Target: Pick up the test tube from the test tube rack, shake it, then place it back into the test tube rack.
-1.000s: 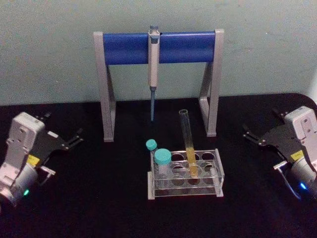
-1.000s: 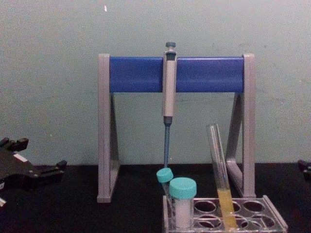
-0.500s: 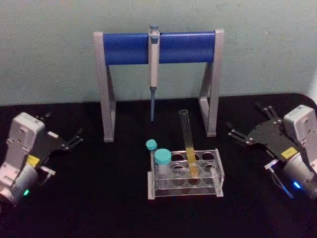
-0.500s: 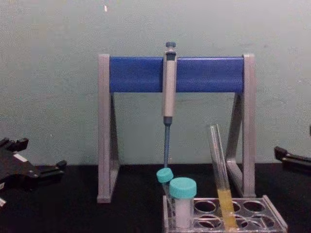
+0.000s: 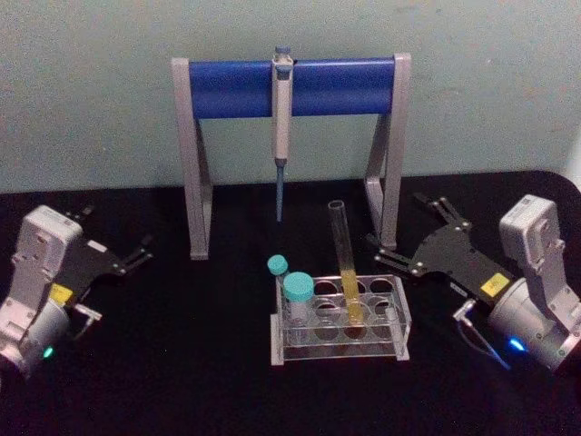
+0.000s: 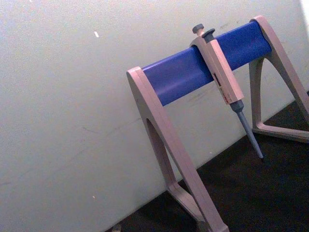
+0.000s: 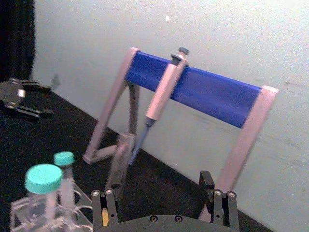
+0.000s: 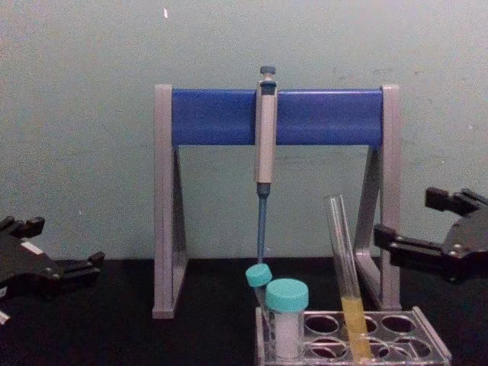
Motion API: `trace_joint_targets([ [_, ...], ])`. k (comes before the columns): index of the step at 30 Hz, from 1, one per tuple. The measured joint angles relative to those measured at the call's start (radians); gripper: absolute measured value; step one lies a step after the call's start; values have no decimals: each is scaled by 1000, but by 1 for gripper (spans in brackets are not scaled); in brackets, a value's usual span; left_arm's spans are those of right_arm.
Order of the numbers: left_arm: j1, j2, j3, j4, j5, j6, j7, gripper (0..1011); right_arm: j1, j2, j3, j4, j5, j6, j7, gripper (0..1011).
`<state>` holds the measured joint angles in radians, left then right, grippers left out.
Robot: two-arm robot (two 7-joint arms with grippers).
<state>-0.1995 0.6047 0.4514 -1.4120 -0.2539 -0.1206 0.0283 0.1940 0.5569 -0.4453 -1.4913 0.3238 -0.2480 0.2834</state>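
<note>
While the test tube (image 5: 344, 263) stands in the test tube rack (image 5: 400, 320) at the middle of the black tabletop (image 5: 163, 363), nothing touches it. It leans a little, its open mouth tipped toward the robot's left, and yellow liquid fills its lower part. It sits in a hole near the rack's middle. 2 teal-capped tubes (image 5: 297, 289) fill holes at the rack's left end.

On the right, the right pincer (image 5: 397, 220) hangs above the tabletop just beside the rack, its 2 fingers spread wide and holding nothing. It points past the tube. In the chest view this pincer (image 8: 404, 217) is level with the tube's (image 8: 345, 274) upper half, in front of the stand's right leg and apart from the glass. The right wrist view shows the tube partly behind the left of its 2 dark fingers (image 7: 104, 208).

Far to the left, the left pincer (image 5: 118, 232) rests well apart from the rack, also open and empty.

Behind the rack stands the grey-and-blue pipette stand (image 5: 236, 88), with the pipette (image 5: 280, 118) hung on its bar, tip downward.
</note>
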Motion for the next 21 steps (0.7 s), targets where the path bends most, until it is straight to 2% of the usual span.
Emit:
trace_joint_targets([
  [12,0,0,0,0,0,0,0,1001,29,-39,-16,24,17,12,99,1000],
  [17,0,0,0,0,0,0,0,1001,51,-56,-20,40,28,44,133,1000],
  [21,0,0,0,0,0,0,0,1001,75,-74,-20,54,42,92,160,1000],
])
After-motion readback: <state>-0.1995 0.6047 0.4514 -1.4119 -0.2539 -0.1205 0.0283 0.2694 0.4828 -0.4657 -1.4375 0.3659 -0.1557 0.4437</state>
